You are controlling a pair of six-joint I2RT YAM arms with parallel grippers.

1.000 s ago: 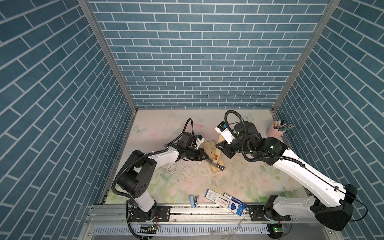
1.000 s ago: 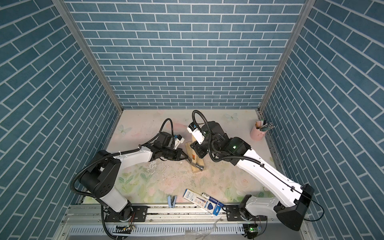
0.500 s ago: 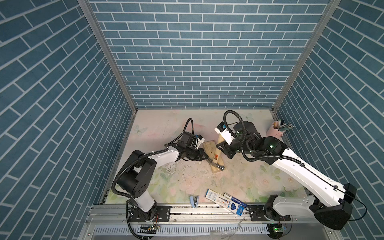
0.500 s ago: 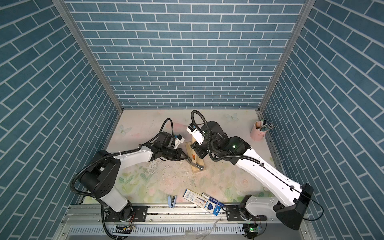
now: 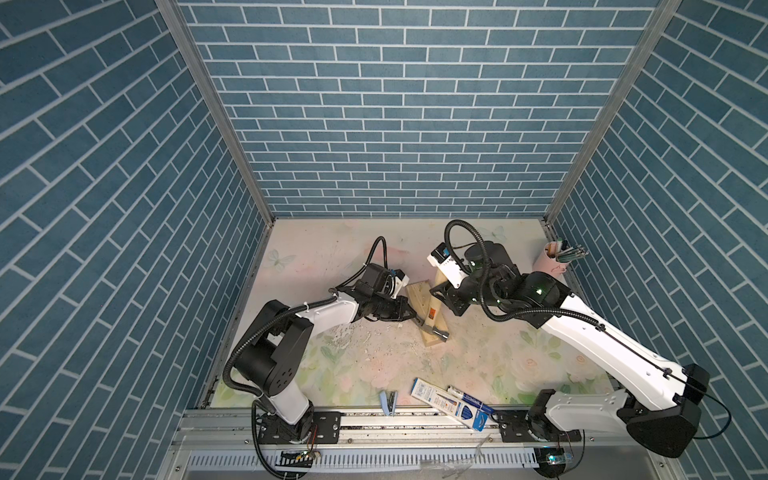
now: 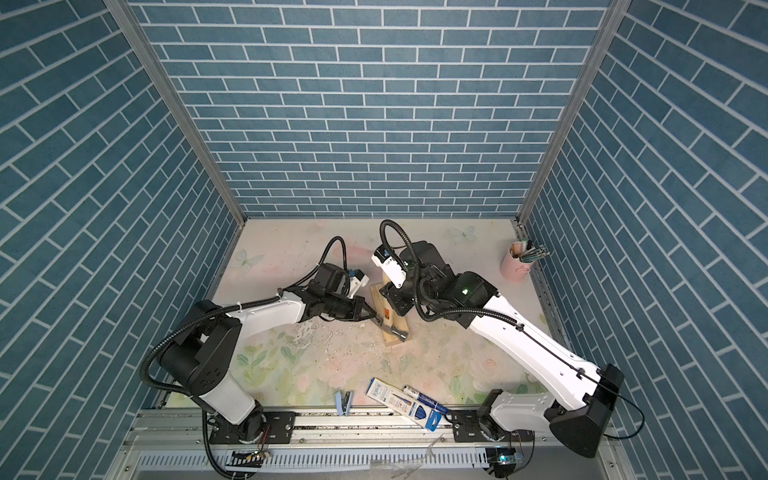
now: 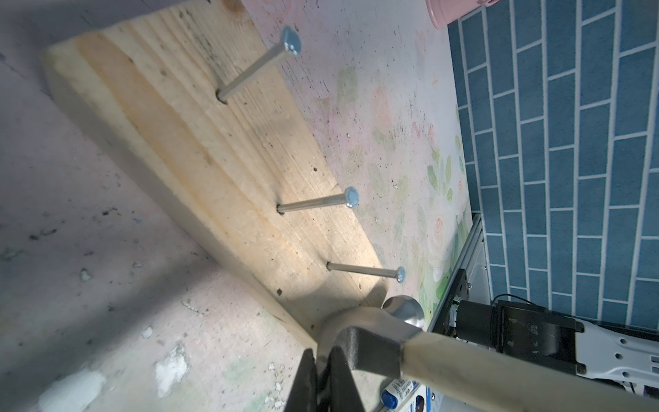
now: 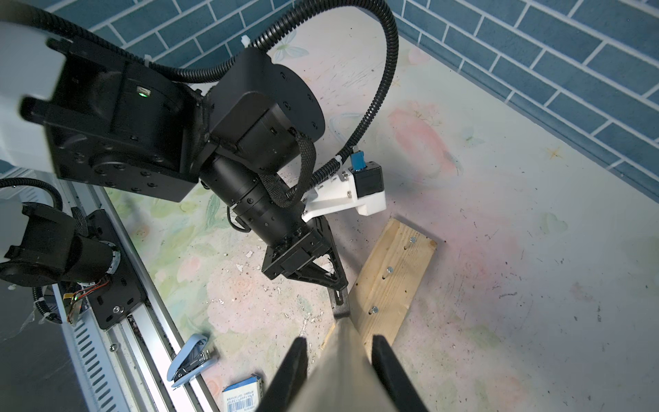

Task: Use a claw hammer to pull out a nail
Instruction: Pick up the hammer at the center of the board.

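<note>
The claw hammer (image 5: 433,322) (image 6: 390,321) lies slanted over a pale wooden block (image 5: 417,293) (image 6: 397,341) in both top views. Three blue-headed nails stand out of the block; the nail (image 7: 362,270) closest to the steel head (image 7: 360,339) is clear of the claw. My left gripper (image 7: 324,378) (image 5: 410,316) is shut on the curved claw at the block's edge. My right gripper (image 8: 338,342) (image 5: 440,293) is shut on the wooden handle (image 8: 342,371), which runs down to the dark head (image 8: 340,303).
A pink cup of pens (image 5: 555,262) stands at the back right by the wall. Near the front rail lie a blue stapler (image 5: 388,401), a white and blue box (image 5: 432,392) and a marker (image 5: 467,397). White crumbs (image 5: 345,332) litter the floral mat.
</note>
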